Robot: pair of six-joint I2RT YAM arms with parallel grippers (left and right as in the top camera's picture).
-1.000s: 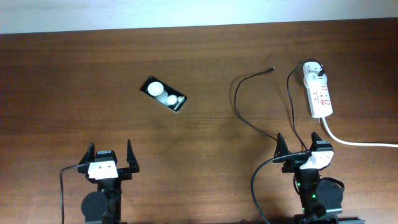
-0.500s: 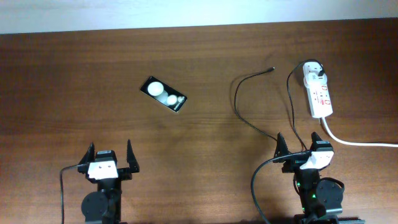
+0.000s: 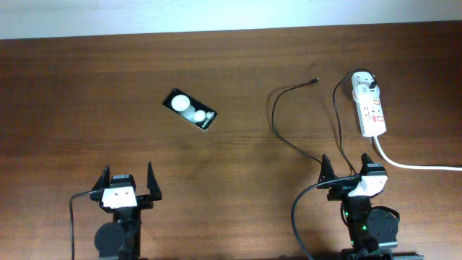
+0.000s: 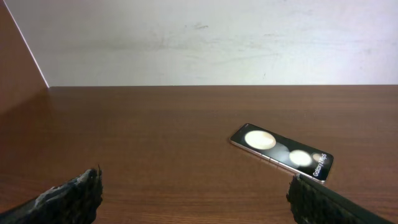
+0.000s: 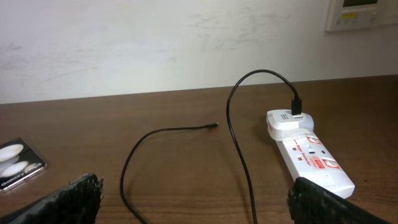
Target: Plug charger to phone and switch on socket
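Observation:
The black phone (image 3: 190,109) with two white round blobs lies on the table left of centre; it also shows in the left wrist view (image 4: 281,151) and at the left edge of the right wrist view (image 5: 18,163). The thin black charger cable (image 3: 278,108) curves across the table, its plug tip (image 3: 315,80) free; the tip shows in the right wrist view (image 5: 213,126). The white socket strip (image 3: 369,105) lies at the far right, also in the right wrist view (image 5: 308,151). My left gripper (image 3: 128,180) and right gripper (image 3: 351,171) are open and empty near the front edge.
A thick white cord (image 3: 411,163) runs from the socket strip off the right edge. A white plug (image 5: 287,120) sits in the strip's far end. A pale wall (image 4: 205,37) stands behind the table's far edge.

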